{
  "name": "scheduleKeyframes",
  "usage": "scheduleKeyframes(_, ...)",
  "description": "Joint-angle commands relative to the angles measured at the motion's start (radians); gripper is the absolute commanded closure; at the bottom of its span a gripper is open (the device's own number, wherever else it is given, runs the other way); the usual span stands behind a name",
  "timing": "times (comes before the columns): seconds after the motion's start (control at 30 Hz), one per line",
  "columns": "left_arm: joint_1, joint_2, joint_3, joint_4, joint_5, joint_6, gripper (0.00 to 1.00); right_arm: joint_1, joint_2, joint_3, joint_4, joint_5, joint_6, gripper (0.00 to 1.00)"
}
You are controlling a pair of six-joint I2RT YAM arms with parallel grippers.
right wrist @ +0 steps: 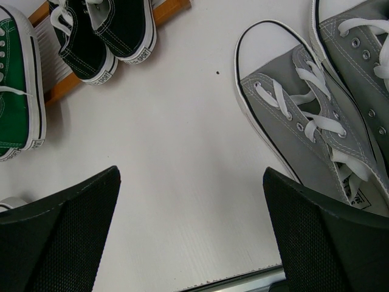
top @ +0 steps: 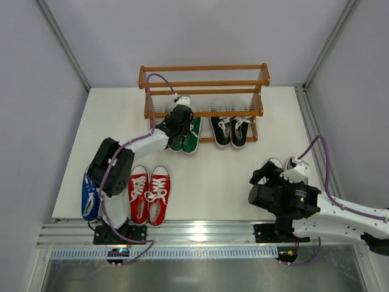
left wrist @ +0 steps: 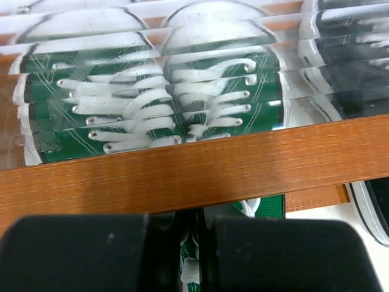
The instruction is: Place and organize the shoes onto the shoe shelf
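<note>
Left wrist: shelf rail (left wrist: 194, 170) crosses between the pressed-together left gripper (left wrist: 179, 234) and 2 green shoes (left wrist: 152, 103); right gripper (right wrist: 191, 234) spread wide beside grey shoes (right wrist: 304, 121).

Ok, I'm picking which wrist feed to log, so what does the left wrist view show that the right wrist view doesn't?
Left wrist only: the green sneakers seen close up through clear slats, a wooden rail across them, and shut left jaws below. Right wrist only: the grey sneakers on the white table, and wide-open right jaws. Both: the green sneakers, the black sneakers beside them, and part of the shoe shelf.
</note>
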Motion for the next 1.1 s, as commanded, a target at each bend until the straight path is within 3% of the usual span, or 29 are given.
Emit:
scheduleKeyframes(0.0,0.009,-0.037,0.094,0.216,-0.043,0.050,1.00,0.000,0.007,0.003,-0.081,0.034,0.017,0.00)
scheduleKeyframes(0.27,0.013,-0.003,0.125,0.275,-0.092,0.117,1.00,0.000,0.016,0.001,-0.081,0.034,0.018,0.00)
scheduleKeyframes(0.47,0.015,0.035,0.046,0.499,-0.151,0.174,1.00,0.000,0.019,-0.008,-0.065,0.032,0.017,0.00)
scheduleKeyframes(0.7,0.035,0.115,0.105,0.457,-0.167,0.196,0.97,0.000,0.022,-0.017,-0.053,0.028,0.012,0.00)
scheduleKeyframes(0.73,0.042,0.125,0.108,0.442,-0.164,0.187,0.94,0.000,0.024,-0.019,-0.051,0.028,0.009,0.00)
scheduleKeyframes(0.8,0.048,0.130,0.108,0.433,-0.147,0.173,0.74,-0.001,0.025,-0.020,-0.047,0.026,0.009,0.00)
scheduleKeyframes(0.83,0.053,0.130,0.103,0.431,-0.146,0.165,0.62,0.000,0.028,-0.025,-0.044,0.025,0.006,0.00)
scheduleKeyframes(0.87,0.055,0.127,0.097,0.434,-0.144,0.165,0.44,0.000,0.029,-0.025,-0.041,0.025,0.006,0.00)
scheduleKeyframes(0.9,0.053,0.124,0.085,0.436,-0.149,0.165,0.37,0.000,0.030,-0.027,-0.039,0.023,0.006,0.00)
scheduleKeyframes(0.97,0.053,0.112,0.080,0.433,-0.159,0.161,0.23,0.000,0.035,-0.028,-0.036,0.023,0.005,0.00)
scheduleKeyframes(1.07,0.055,0.101,0.079,0.408,-0.172,0.162,0.17,-0.001,0.042,-0.028,-0.027,0.025,-0.001,0.00)
